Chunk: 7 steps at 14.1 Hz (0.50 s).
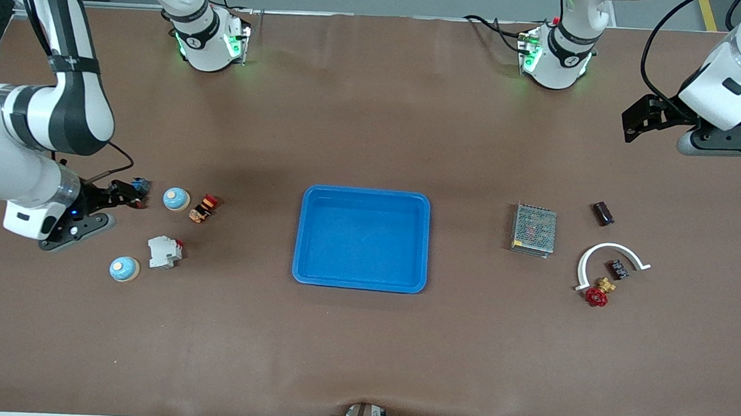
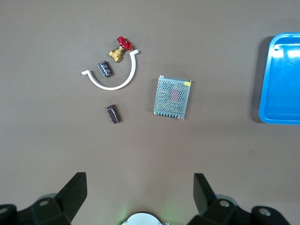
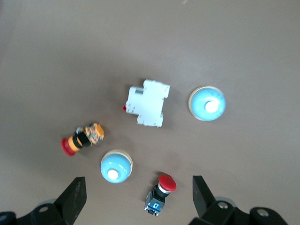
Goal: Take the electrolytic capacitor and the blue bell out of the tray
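Observation:
Two dark capacitors lie at the left arm's end of the table. One [image 1: 603, 213] [image 2: 113, 114] lies alone. The other [image 1: 618, 269] [image 2: 104, 68] lies inside a white arc [image 1: 606, 249]. Two blue bells [image 1: 177, 199] [image 1: 124, 269] stand at the right arm's end, and both show in the right wrist view [image 3: 116, 166] [image 3: 207, 103]. My left gripper [image 1: 640, 118] [image 2: 139, 192] is open and empty, high over bare table. My right gripper [image 1: 128, 194] [image 3: 136, 197] is open, well above the table near a red push button [image 3: 161, 192], beside the first bell.
A blue tray [image 1: 315, 275] sits mid-table. A metal mesh box [image 1: 534, 229] and a red-handled valve [image 1: 597, 294] lie near the capacitors. A white breaker [image 1: 164, 251] and an orange stop button [image 1: 204, 208] lie by the bells.

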{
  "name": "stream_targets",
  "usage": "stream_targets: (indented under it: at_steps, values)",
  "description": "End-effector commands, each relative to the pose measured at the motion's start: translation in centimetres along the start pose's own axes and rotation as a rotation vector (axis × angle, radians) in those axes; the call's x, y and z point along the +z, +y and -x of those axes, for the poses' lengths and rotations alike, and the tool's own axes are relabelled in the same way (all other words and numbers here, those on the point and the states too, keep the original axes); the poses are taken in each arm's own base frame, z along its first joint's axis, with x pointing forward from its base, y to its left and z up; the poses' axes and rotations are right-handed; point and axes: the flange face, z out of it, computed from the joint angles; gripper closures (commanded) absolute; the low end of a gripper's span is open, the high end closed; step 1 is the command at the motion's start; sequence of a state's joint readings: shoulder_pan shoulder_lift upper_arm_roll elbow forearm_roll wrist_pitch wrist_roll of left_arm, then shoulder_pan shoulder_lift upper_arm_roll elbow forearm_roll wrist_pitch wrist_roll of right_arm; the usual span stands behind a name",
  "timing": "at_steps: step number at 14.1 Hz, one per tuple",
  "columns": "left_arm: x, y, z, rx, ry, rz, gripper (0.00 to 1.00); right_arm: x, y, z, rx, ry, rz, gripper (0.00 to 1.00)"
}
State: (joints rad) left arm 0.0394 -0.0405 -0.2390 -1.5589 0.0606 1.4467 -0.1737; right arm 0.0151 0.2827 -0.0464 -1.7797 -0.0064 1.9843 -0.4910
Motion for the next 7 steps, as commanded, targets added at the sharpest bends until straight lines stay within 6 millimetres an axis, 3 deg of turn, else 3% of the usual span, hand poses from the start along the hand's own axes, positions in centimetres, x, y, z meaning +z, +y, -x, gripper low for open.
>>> stream_targets:
  at_steps: [1,4,5,7]
  values:
    - [-0.3,0.1,0.1,-0.004,0.000,0.016,0.00,-5.6,-1.0,-1.6,0.129,0.001,0.007,0.00]
    - [-0.3,0.1,0.1,-0.004,0.000,0.016,0.00,-11.4,-1.2,-1.7,0.157,0.036,0.022,0.00]
    - [-0.3,0.1,0.1,-0.004,0.000,0.015,0.00,-12.9,-1.4,-1.2,0.157,0.025,0.018,0.00]
    - [-0.3,0.1,0.0,-0.006,0.001,0.015,0.00,-18.0,-1.4,0.9,0.256,0.093,0.036,0.00]
